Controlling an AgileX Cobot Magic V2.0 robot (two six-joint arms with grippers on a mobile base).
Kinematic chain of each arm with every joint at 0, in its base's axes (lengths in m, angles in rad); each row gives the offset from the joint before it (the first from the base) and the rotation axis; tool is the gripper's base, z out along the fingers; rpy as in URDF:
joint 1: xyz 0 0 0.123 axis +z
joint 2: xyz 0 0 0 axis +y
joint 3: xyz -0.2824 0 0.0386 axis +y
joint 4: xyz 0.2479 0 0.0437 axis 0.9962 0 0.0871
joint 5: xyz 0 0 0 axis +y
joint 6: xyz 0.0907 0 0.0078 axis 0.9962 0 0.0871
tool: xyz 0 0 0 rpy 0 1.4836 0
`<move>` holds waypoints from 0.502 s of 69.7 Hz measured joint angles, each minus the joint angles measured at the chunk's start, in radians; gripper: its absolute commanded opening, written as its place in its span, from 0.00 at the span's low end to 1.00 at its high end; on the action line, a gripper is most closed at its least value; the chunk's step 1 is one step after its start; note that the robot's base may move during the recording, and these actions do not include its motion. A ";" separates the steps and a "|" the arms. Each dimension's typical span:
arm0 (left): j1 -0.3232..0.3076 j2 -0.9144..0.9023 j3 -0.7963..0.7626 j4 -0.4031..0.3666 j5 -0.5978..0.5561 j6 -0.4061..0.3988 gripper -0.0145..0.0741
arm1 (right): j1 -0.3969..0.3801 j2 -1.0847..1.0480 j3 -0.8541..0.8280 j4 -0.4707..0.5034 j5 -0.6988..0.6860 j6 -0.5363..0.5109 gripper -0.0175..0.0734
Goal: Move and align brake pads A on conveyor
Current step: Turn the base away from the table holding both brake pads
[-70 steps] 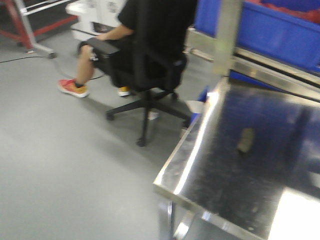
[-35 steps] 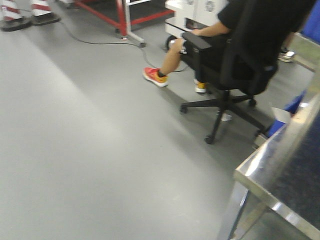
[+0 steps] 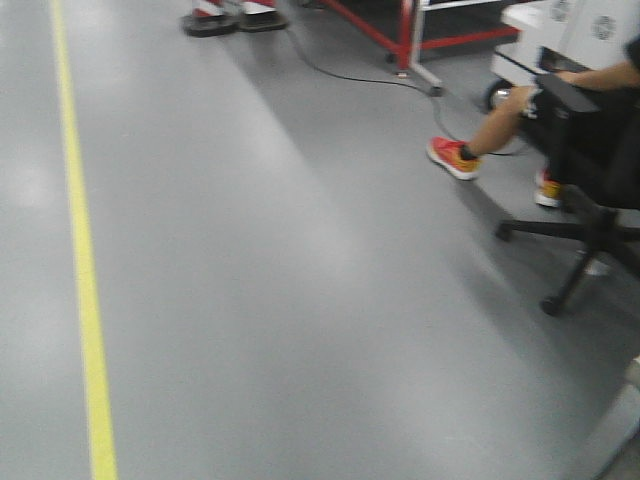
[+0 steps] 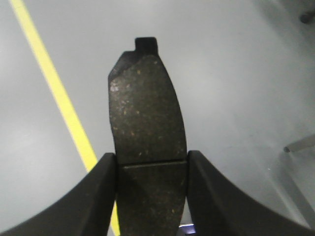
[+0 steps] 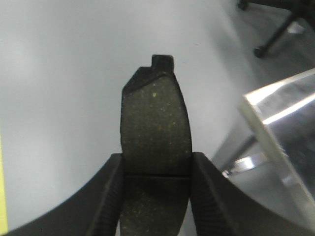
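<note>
Your front view has swung from the worktop (image 5: 288, 118) to the floor (image 3: 300, 300), with the chair (image 3: 600, 150) at 3 o'clock. Your left end effector (image 4: 151, 164) clenches 1 brake pad (image 4: 147, 108) and your right end effector (image 5: 156, 167) clenches another brake pad (image 5: 156, 113). You're likely in transit; the conveyor is unseen.

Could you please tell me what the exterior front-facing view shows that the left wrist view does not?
Only the exterior front-facing view shows a seated person's leg in a red-and-yellow shoe, a black wheeled office chair and a red metal frame. Only the left wrist view shows the left gripper, its jaws shut on a flat, curved grey-brown brake pad with a dark backing tab on top. Both share the smooth grey floor and its yellow line.
</note>
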 measured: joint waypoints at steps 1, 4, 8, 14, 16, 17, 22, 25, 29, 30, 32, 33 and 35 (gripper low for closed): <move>0.000 0.000 0.000 0.000 0.000 0.000 0.16 | 0.000 0.000 0.000 0.000 0.000 0.000 0.20; 0.000 0.000 0.000 -0.001 0.000 0.000 0.16 | 0.000 0.000 0.000 0.000 0.000 0.000 0.20; 0.000 0.000 0.000 -0.001 0.000 0.000 0.16 | 0.000 0.000 0.000 0.000 0.001 0.000 0.20; 0.000 0.000 0.000 -0.001 0.000 0.000 0.16 | 0.000 0.000 0.000 0.000 0.001 0.000 0.20; 0.000 0.000 0.000 -0.001 0.000 0.000 0.16 | 0.000 0.000 0.000 0.000 0.001 0.000 0.20; 0.000 0.000 0.000 -0.001 0.000 0.000 0.16 | 0.000 0.000 0.000 0.000 0.001 0.000 0.20; 0.000 0.000 0.000 -0.001 0.000 0.000 0.16 | 0.000 0.000 0.000 0.000 0.001 0.000 0.20; 0.000 -0.001 0.000 0.000 0.000 0.000 0.16 | 0.000 0.000 0.000 0.000 0.001 0.000 0.20; 0.000 -0.002 0.000 0.000 0.000 0.000 0.16 | 0.000 0.000 0.000 0.000 0.001 0.000 0.20; 0.000 -0.002 0.000 0.000 0.001 0.000 0.16 | 0.000 0.000 0.000 0.000 0.001 0.000 0.20; 0.000 -0.002 0.000 0.001 0.001 0.000 0.16 | 0.000 0.000 0.000 0.000 0.001 0.000 0.20; 0.000 -0.002 0.000 0.001 0.001 0.000 0.16 | 0.000 0.000 0.000 0.000 0.001 0.000 0.20; 0.000 -0.002 0.000 0.001 0.001 0.000 0.16 | 0.000 0.000 0.000 0.000 0.001 0.000 0.20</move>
